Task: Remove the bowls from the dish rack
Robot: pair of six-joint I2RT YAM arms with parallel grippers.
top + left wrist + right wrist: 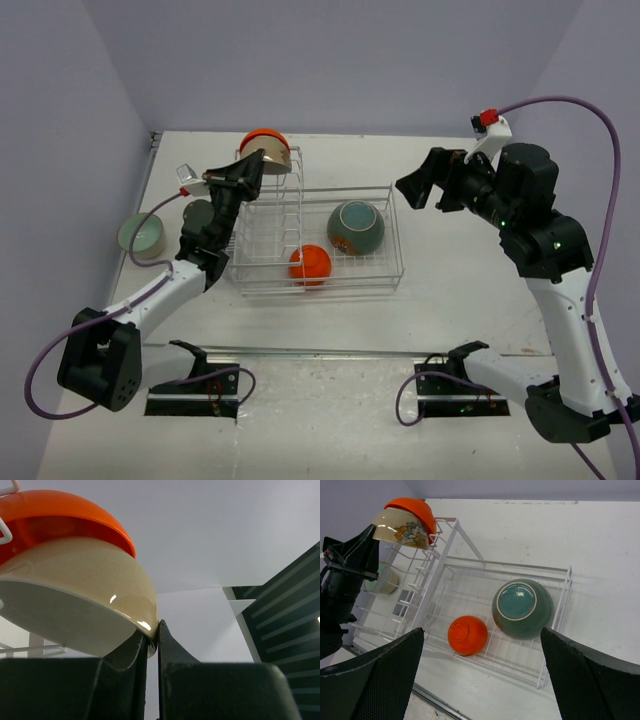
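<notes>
The wire dish rack (322,291) stands mid-table. A cream bowl (270,160) with a flower pattern and an orange bowl (264,138) behind it sit on top of the upright slots. My left gripper (254,170) is shut on the cream bowl's rim (145,630), one finger inside, one outside. A large teal bowl (355,227) and a small orange bowl (310,264) lie upside down in the basket. My right gripper (420,190) is open and empty, held high over the rack's right end (481,630). The right wrist view shows the teal bowl (522,607) and small orange bowl (467,635) below.
A pale green bowl (142,236) stands upright on the table left of the rack, also in the right wrist view (382,580). Walls close the table at back and sides.
</notes>
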